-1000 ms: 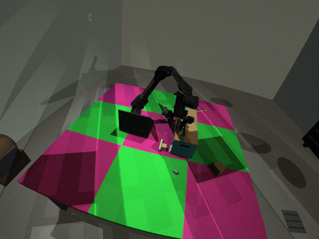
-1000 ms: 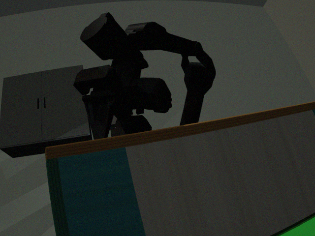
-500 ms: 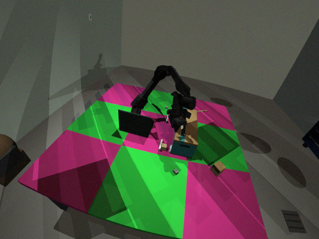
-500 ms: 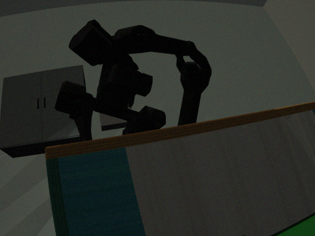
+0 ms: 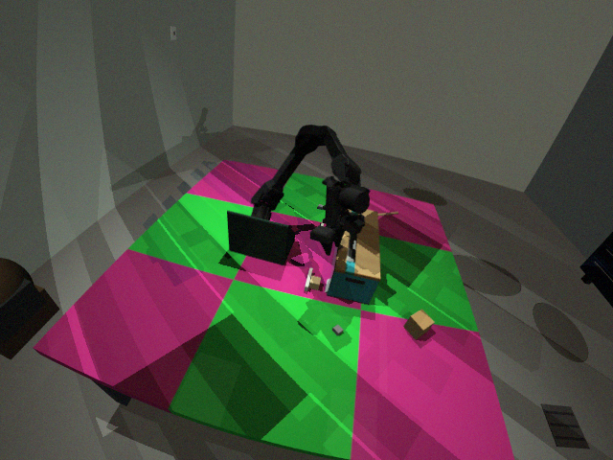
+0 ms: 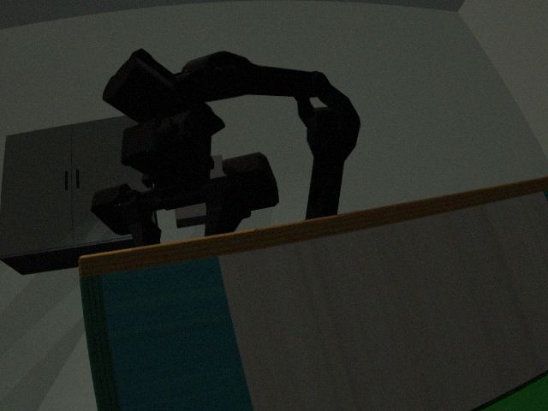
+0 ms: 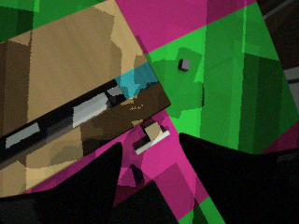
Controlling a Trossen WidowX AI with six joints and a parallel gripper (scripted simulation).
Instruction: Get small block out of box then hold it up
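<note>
Partly open and gripping nothing, the claw point(image 5: 330, 236) is hanging over the left side of the box point(image 5: 357, 257). Just left of the box's near end, the block point(image 5: 315, 282) is lying on the surface point(image 5: 277, 376).

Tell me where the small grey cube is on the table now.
In the top view the small grey cube lies alone on a green patch, in front of the teal-fronted box and left of the tan block.

Matte black arm point(image 5: 316, 143), chunky rounded joints, blocky black gripper point(image 6: 181, 221).
</note>
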